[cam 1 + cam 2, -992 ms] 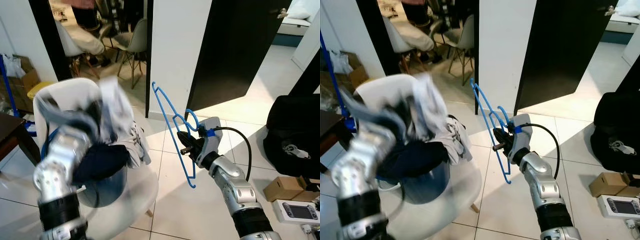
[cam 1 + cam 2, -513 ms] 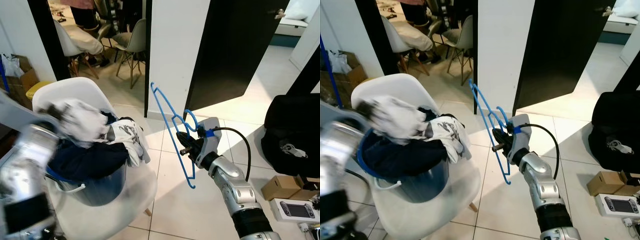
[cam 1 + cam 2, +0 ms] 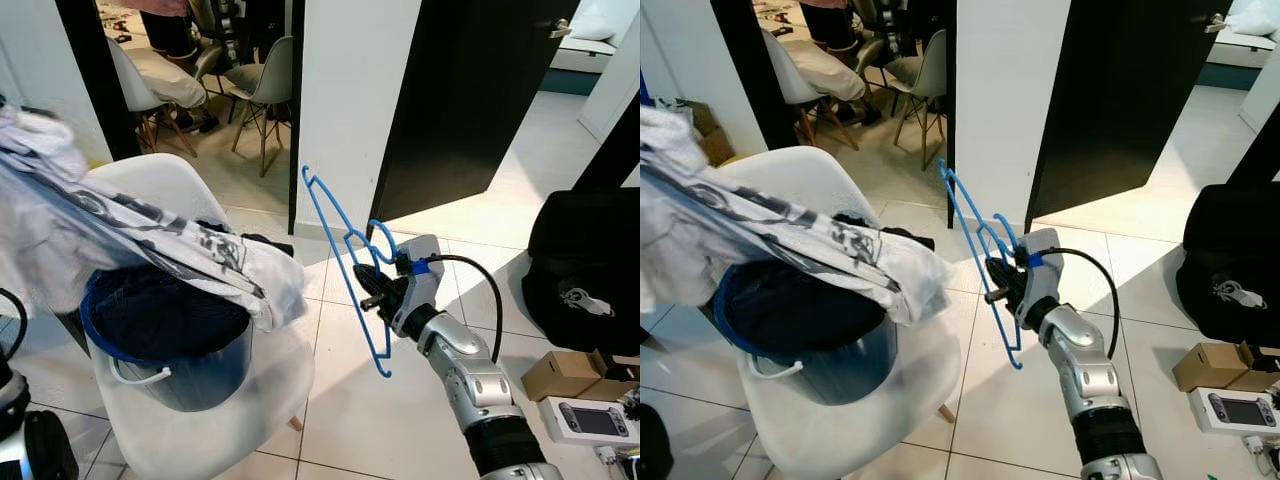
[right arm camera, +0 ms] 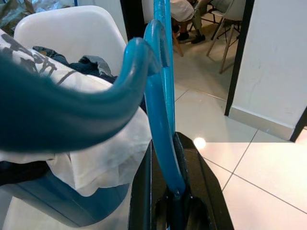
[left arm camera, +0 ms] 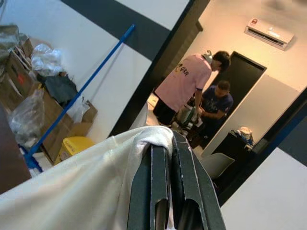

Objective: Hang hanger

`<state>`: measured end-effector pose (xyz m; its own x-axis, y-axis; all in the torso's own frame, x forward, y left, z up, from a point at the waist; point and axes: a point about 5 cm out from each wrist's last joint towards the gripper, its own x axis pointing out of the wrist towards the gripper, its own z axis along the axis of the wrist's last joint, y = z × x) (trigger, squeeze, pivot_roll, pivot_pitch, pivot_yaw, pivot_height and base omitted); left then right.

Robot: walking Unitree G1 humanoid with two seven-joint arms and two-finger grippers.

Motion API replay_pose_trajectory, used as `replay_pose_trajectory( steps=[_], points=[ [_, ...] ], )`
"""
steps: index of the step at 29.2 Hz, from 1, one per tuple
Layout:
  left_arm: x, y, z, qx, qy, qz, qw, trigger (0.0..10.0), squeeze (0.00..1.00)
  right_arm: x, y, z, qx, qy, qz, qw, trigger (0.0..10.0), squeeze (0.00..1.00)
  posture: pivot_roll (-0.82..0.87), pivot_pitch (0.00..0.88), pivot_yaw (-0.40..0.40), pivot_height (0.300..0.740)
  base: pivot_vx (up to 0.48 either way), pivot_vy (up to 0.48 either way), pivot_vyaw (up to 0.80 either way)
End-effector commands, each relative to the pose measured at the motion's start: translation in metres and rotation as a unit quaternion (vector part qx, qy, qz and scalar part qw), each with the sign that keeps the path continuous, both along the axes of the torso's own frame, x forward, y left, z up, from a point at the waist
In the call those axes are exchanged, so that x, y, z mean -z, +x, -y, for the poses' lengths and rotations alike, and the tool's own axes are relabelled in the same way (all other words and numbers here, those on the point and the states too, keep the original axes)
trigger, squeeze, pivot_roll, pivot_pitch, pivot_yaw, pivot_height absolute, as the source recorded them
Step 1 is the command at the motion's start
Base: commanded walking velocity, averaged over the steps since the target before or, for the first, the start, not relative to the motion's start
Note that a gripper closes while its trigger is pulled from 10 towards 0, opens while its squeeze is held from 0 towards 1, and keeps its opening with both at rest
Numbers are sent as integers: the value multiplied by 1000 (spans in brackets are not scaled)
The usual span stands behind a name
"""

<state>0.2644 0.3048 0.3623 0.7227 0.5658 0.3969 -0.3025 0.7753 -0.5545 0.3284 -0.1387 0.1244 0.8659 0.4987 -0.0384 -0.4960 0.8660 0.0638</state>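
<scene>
Blue hanger clamped in the right hand — left hand pinches a white garment — above the bucket

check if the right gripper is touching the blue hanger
Touching. The right wrist view shows the blue hanger clamped between the right gripper fingers, no gap.
</scene>
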Motion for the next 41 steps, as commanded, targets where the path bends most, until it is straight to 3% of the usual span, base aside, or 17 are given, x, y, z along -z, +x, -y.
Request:
replay_pose_trajectory(
  steps=[1, 9, 11, 16, 21, 23, 24, 25, 26, 28, 30, 33, 35, 36, 37, 39, 41],
  points=[
    [-14, -9, -5, -26, 22, 26, 999, 0, 0, 2, -1, 1, 3, 3, -7, 1000, 10000, 0, 3, 36, -40, 740, 0, 0, 0],
    [-26, -18, -14, -67, 53, 37, 996, 0, 0, 2, -1, 1, 4, 4, -8, 1000, 10000, 0, 5, 38, -41, 740, 0, 0, 0],
    [-42, -33, -32, -126, 84, 52, 987, 0, 0, 2, 0, 2, 5, 6, -9, 1000, 10000, 0, 8, 37, -41, 740, 0, 0, 0],
    [-59, -48, -43, -179, 119, 70, 974, 0, 0, 2, 0, 1, 6, 7, -10, 1000, 10000, 0, 6, 36, -40, 740, 0, 0, 0],
    [-54, -42, -38, -167, 116, 65, 977, 0, 0, 3, 1, 2, 7, 7, -11, 1000, 10000, 0, 11, 37, -44, 740, 0, 0, 0],
    [-34, -22, -21, -114, 95, 44, 988, 0, 0, 3, 1, 2, 7, 7, -12, 1000, 10000, 0, 10, 37, -44, 740, 0, 0, 0],
    [-34, -22, -21, -114, 95, 44, 988, 0, 0, 3, 1, 2, 7, 7, -12, 1000, 10000, 0, 10, 37, -44, 740, 0, 0, 0],
    [-10, -1, 1, -38, 52, 24, 998, 0, 0, 2, 1, 2, 6, 6, -11, 1000, 10000, 0, 7, 38, -44, 740, 0, 0, 0],
    [-10, -1, 1, -38, 52, 24, 998, 0, 0, 2, 1, 2, 6, 6, -11, 1000, 10000, 0, 7, 38, -44, 740, 0, 0, 0],
    [23, 26, 40, 81, -6, -2, 997, 0, 0, 2, 0, 2, 6, 5, -11, 1000, 10000, 0, 4, 38, -41, 740, 0, 0, 0],
    [42, 39, 73, 169, -40, -9, 985, 0, 0, 2, 0, 1, 7, 5, -11, 1000, 10000, 0, 2, 39, -39, 740, 0, 0, 0],
    [46, 41, 84, 196, -47, -9, 979, 0, 0, 2, 0, 1, 7, 5, -11, 1000, 10000, 0, 2, 39, -39, 740, 0, 0, 0],
    [52, 45, 109, 260, -66, -2, 963, 0, 0, 3, 0, 2, 8, 5, -11, 1000, 10000, 0, 3, 39, -38, 740, 0, 0, 0],
    [53, 46, 124, 302, -110, 17, 947, 0, 0, 3, 0, 2, 8, 5, -12, 1000, 10000, 0, 3, 40, -35, 740, 0, 0, 0],
    [53, 46, 124, 302, -110, 17, 947, 0, 0, 3, 0, 2, 8, 5, -12, 1000, 10000, 0, 3, 40, -35, 740, 0, 0, 0],
    [54, 45, 138, 346, -179, 42, 920, 0, 0, 3, 0, 2, 9, 6, -12, 1000, 10000, 0, 3, 40, -35, 740, 0, 0, 0],
    [54, 45, 140, 354, -201, 50, 912, 0, 0, 3, 1, 2, 9, 6, -12, 1000, 10000, 0, 3, 40, -35, 740, 0, 0, 0]
  ],
)
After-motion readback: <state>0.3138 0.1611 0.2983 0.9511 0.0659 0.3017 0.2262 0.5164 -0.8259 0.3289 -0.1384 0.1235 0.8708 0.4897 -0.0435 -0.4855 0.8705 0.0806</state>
